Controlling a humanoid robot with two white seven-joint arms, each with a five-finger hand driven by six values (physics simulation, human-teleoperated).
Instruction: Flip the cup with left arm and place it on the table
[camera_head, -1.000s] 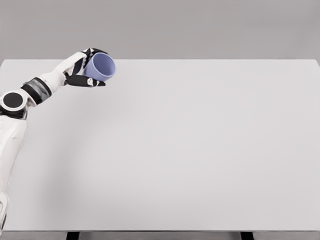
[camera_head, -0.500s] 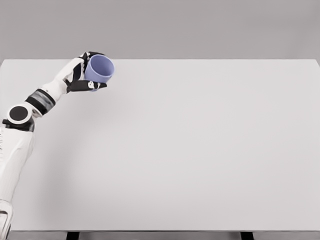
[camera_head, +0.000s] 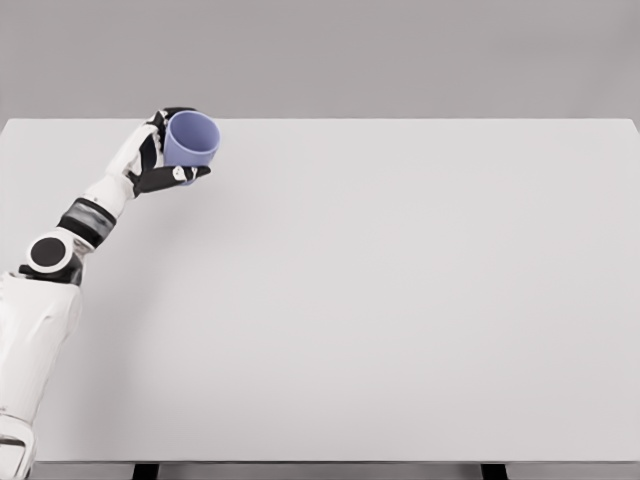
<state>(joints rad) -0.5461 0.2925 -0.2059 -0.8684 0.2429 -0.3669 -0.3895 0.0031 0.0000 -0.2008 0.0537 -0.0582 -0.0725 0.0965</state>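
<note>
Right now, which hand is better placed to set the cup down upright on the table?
Left. The left hand is already closed around the blue cup, holding it tilted with its mouth facing up and right, over the table's far left corner. The right arm is not in view.

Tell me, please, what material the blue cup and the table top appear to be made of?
The cup looks like matte plastic or glazed ceramic: uniform periwinkle colour, smooth wall, no glare. Being a simulator render, it stays open. The left hand holds it. The table looks like a smooth, matte, pale grey laminate or painted board, with no visible grain or reflection.
</note>
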